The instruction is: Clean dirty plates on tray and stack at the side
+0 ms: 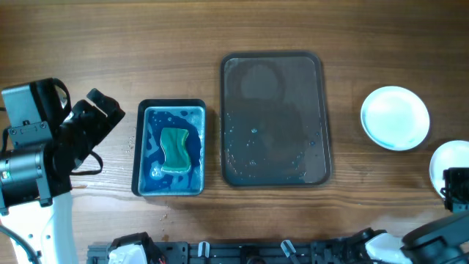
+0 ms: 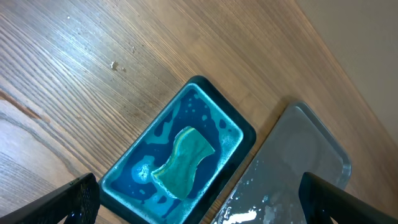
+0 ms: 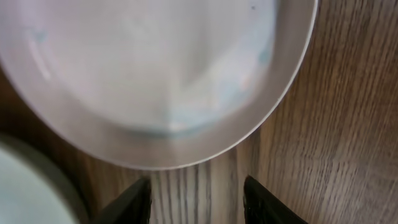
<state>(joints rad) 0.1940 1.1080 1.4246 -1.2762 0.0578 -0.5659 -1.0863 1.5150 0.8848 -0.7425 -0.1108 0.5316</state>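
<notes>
The two white plates are off the tray [image 1: 271, 88] and sit on the counter [image 1: 110, 44] to its right. The first plate [image 1: 395, 117] lies well clear of the tray's right edge. The second plate [image 1: 448, 158] lies farther from the tray and lower, cut off by the frame edge and partly covered by my right arm. They are side by side with a strip of wood between them, not one on the other. Both look white and clean from overhead, though my right wrist view shows a faint bluish tint on the plate filling it.

My right hand [image 3: 198, 186] hovers just below that plate's rim. Its fingers [image 3: 134, 202] are parted with only bare wood between them, gripping nothing. A second rim shows in the lower left corner of that view.

The grey tray holds only a film of water, with droplets gathered toward its lower half.

Just left of the tray, close but apart, stands a dark-rimmed tub [image 1: 141, 147]. It holds blue water [image 1: 154, 128], and a green sponge [image 1: 174, 149] lies in the middle.

My left hand [image 2: 199, 186] is left of the tub, farthest from the tray. It is spread wide and empty, looking down on the tub and the tray's near corner.
</notes>
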